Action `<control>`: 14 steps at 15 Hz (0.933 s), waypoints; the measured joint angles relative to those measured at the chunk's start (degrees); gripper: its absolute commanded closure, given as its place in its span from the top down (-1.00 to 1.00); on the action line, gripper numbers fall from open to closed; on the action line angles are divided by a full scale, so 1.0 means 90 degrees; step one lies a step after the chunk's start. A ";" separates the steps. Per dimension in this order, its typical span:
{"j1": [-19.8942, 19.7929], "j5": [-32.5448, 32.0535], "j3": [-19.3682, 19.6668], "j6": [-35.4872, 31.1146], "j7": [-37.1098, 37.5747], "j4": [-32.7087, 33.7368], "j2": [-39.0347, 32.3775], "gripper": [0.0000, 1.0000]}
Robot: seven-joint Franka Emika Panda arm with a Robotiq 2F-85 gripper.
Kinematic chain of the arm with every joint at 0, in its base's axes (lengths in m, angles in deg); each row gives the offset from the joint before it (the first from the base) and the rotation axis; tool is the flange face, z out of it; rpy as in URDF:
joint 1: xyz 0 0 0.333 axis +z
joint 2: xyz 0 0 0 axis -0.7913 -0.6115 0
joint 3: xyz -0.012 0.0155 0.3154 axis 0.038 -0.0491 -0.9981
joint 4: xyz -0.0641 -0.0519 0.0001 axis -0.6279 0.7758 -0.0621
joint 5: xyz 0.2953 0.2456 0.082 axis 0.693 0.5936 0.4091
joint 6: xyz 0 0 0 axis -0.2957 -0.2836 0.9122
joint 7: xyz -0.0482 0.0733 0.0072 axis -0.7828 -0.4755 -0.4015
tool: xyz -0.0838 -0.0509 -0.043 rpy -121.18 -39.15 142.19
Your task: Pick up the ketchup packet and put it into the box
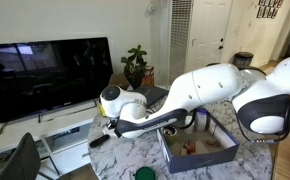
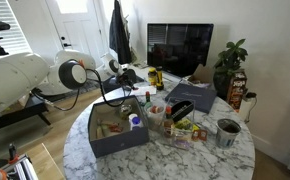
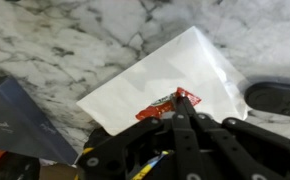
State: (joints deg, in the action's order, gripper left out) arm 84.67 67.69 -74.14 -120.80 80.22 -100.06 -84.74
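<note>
Wrist view: the gripper (image 3: 182, 108) enters from the bottom centre of the frame, and its black fingers (image 3: 185, 130) taper to a single point.
Fingers: drawn narrow, with almost no gap, pinched on the packet (image 3: 157, 110).
Packet and fingers: the tips meet the packet near its right end. Most of the sachet sticks out to the left of them and a short red corner shows to their right.
Packet position: just below frame centre, over the lower edge of the napkin (image 3: 175, 65). Whether it still touches the paper cannot be told.
Packet look: a small, flat red sachet with pale print, tilted so its left end sits lower in the frame. It is far smaller than the white sheet under it.
Napkin: lies at a slant on the marble table (image 3: 75, 40).
Box: a dark blue corner of its separate lid shows at the lower left of the wrist view (image 3: 25, 125), apart from the packet. In both exterior views the box stands open-topped on the table (image 1: 200, 163) (image 2: 120, 143).
Exterior views: the arm reaches over the table with the gripper low (image 1: 105, 127) (image 2: 123, 76). The packet is too small to make out there.
</note>
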 measured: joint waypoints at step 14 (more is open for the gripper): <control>-0.0979 0.1121 -0.0589 0.4217 -0.2470 -0.1536 0.3046 -1.00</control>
State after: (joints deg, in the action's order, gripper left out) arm 75.86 77.78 -79.44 -82.85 57.98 -113.89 -57.32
